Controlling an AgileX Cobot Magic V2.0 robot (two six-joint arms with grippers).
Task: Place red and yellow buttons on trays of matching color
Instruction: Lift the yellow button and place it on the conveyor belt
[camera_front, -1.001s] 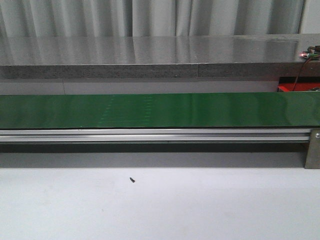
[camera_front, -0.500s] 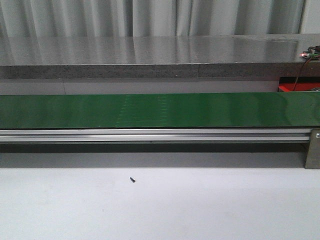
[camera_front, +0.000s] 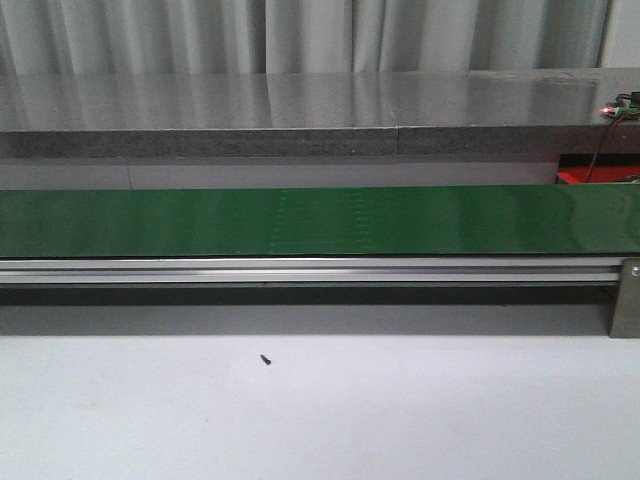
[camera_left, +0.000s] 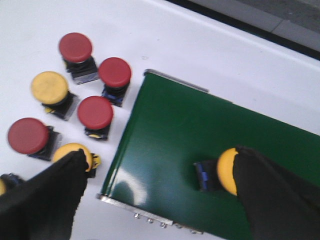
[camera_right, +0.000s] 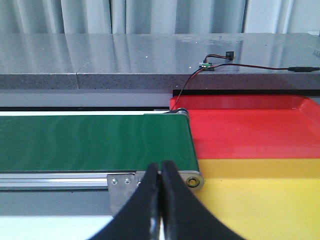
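Here, no readable writing, left jaws (camera_left: 150, 195) spread beside yellow button (camera_left: 226, 171) on green belt (camera_left: 170, 140), right jaws (camera_right: 160, 210) pressed together

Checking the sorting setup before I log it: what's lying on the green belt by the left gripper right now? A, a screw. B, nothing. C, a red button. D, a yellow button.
D: in the left wrist view a yellow button stands upright on the green belt, between the open left gripper's fingers.
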